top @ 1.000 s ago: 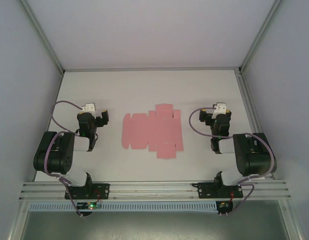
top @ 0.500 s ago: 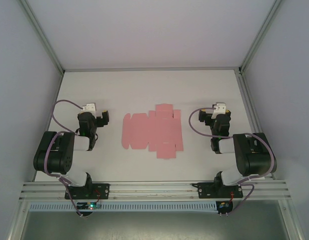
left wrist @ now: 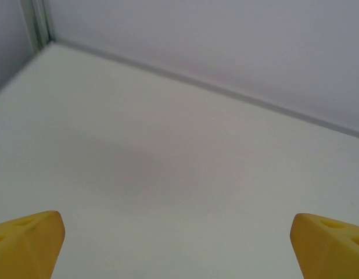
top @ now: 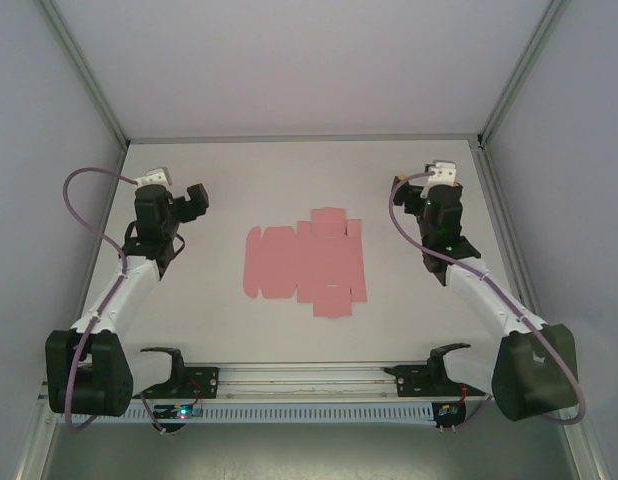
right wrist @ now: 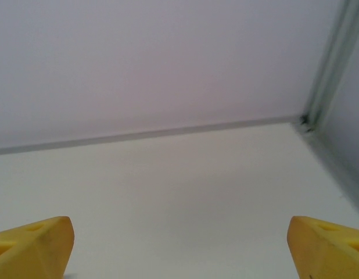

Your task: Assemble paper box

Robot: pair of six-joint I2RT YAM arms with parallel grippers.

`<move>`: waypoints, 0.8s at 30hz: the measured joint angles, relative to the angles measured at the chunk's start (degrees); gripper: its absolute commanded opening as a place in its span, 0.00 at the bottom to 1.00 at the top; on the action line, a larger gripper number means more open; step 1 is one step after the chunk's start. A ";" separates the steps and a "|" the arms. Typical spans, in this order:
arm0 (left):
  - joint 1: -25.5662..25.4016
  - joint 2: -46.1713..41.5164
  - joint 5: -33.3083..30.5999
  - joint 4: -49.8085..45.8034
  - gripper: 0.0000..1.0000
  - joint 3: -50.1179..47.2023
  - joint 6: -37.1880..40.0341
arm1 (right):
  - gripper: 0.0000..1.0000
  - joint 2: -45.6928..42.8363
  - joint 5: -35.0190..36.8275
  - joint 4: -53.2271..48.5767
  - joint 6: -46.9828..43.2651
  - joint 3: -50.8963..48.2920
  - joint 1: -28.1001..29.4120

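The paper box (top: 304,262) is a flat pink die-cut sheet with flaps and tabs, lying in the middle of the white table (top: 289,180). My left gripper (top: 179,203) hovers to the sheet's left and a little farther back, apart from it. In the left wrist view this gripper (left wrist: 179,247) is open, its yellow fingertips (left wrist: 25,241) wide apart over bare table. My right gripper (top: 429,200) hovers to the sheet's right, also apart from it. It (right wrist: 179,250) is open too, with nothing between its yellow fingertips (right wrist: 327,247).
Pale enclosure walls close in the table on three sides, with metal corner posts (top: 84,75) at the back left and back right (top: 519,75). A metal rail (top: 309,380) with both arm bases runs along the near edge. The back wall seam (right wrist: 168,132) lies ahead of the right gripper.
Both arms have stretched out from their folded pose. Each gripper has risen higher above the table. The pink sheet has not moved.
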 measured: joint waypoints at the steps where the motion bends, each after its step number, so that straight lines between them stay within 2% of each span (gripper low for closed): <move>1: -0.09 0.26 1.92 -2.99 1.00 0.79 -1.44 | 0.89 0.61 -0.42 -3.32 2.10 1.29 2.01; 6: -3.10 4.74 8.57 -13.09 1.00 3.54 -5.90 | 0.72 9.73 -3.89 -15.69 8.85 6.08 13.25; 10: -4.96 10.05 13.40 -16.63 1.00 4.28 -7.43 | 0.58 21.35 -7.76 -23.10 11.91 11.52 17.92; 12: -5.33 12.28 15.78 -17.55 1.00 4.28 -7.89 | 0.53 26.25 -9.33 -24.70 13.53 12.96 18.05; 16: -5.90 14.36 19.74 -17.94 1.00 4.26 -8.11 | 0.52 32.63 -11.87 -26.71 16.31 13.22 16.83; 24: -6.64 18.01 27.17 -16.13 1.00 3.63 -8.55 | 0.43 33.62 -17.59 -18.64 20.76 9.94 12.24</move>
